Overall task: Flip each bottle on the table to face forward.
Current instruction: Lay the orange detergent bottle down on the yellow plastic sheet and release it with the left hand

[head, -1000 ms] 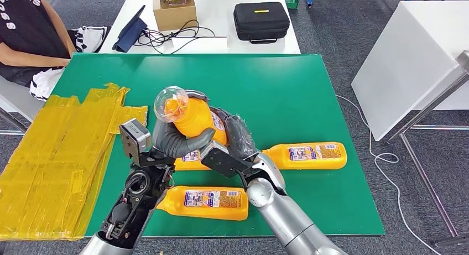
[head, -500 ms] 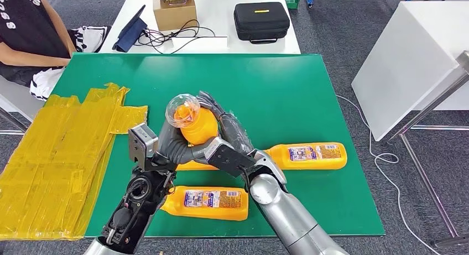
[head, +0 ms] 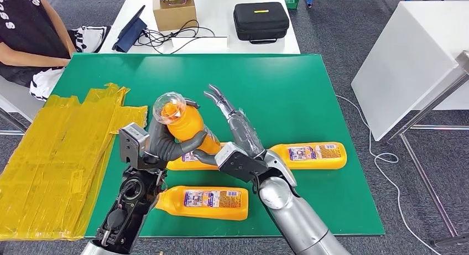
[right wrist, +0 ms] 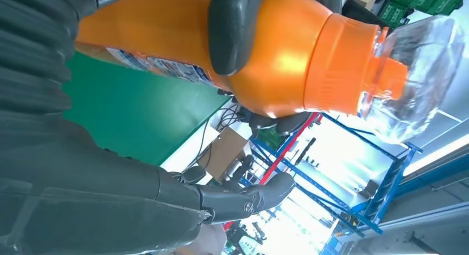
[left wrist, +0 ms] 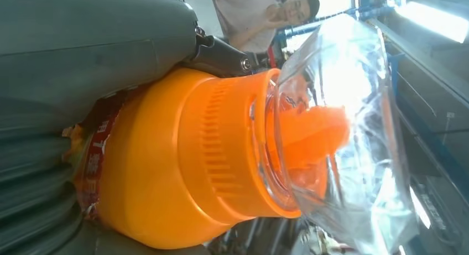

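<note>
Head view: left hand (head: 166,144) grasps raised orange bottle (head: 188,128) for turning; right hand (head: 235,133), fingers spread, holds nothing.

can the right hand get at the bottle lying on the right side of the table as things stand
Probably yes. The right hand is open and holds nothing, and the right-side bottle lies flat just beside its forearm with bare table around it. The left hand alone grips the raised bottle.
</note>
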Available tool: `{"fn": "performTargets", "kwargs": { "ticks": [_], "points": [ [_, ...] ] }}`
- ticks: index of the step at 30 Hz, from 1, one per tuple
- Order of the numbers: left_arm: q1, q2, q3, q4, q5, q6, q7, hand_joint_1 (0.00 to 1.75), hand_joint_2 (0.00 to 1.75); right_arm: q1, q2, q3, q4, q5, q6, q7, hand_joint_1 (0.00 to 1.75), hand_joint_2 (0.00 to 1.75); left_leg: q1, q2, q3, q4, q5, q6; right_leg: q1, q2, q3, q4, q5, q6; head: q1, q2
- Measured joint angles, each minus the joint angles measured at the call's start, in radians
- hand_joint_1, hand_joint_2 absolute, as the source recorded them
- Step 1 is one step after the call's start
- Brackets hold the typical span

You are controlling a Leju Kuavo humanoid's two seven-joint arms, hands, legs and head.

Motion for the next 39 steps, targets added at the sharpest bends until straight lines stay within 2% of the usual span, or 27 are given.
{"fn": "performTargets", "kwargs": {
  "ticks": [12,22,28,31,34,39],
  "points": [
    [-0.044,0.022,0.103,-0.018,-0.313,0.288,0.012,1.75,1.75,0.022,-0.033,-0.024,-0.042,0.050,-0.090,-0.013,0.00,1.75,0.000,0.000,0.000,0.000,0.000,0.000,0.000,0.000,0.000,0.000,0.000,0.000,0.000,0.000],
    [-0.064,0.035,0.127,-0.042,-0.350,0.308,0.023,1.75,1.75,0.029,-0.050,-0.034,-0.065,0.053,-0.097,-0.017,0.00,1.75,0.000,0.000,0.000,0.000,0.000,0.000,0.000,0.000,0.000,0.000,0.000,0.000,0.000,0.000],
    [-0.090,0.051,0.136,-0.055,-0.528,0.397,0.083,1.75,1.75,0.033,-0.059,-0.040,-0.081,0.073,-0.141,-0.014,0.00,1.75,0.000,0.000,0.000,0.000,0.000,0.000,0.000,0.000,0.000,0.000,0.000,0.000,0.000,0.000],
    [-0.116,0.072,0.146,-0.058,-0.610,0.405,0.123,1.75,1.75,0.040,-0.064,-0.051,-0.096,0.093,-0.166,-0.010,0.00,1.75,0.000,0.000,0.000,0.000,0.000,0.000,0.000,0.000,0.000,0.000,0.000,0.000,0.000,0.000],
    [-0.146,0.092,0.148,-0.052,-0.761,0.391,0.191,1.75,1.75,0.050,-0.069,-0.064,-0.116,0.124,-0.188,-0.001,0.00,1.75,0.000,0.000,0.000,0.000,0.000,0.000,0.000,0.000,0.000,0.000,0.000,0.000,0.000,0.000],
    [-0.220,0.121,0.141,0.011,-1.000,0.250,0.318,1.75,1.75,0.062,-0.075,-0.087,-0.154,0.142,-0.199,0.010,0.00,1.75,0.000,0.001,0.000,0.000,0.001,0.000,0.000,0.000,0.000,0.000,0.000,0.000,0.000,0.000]
  ]
}}
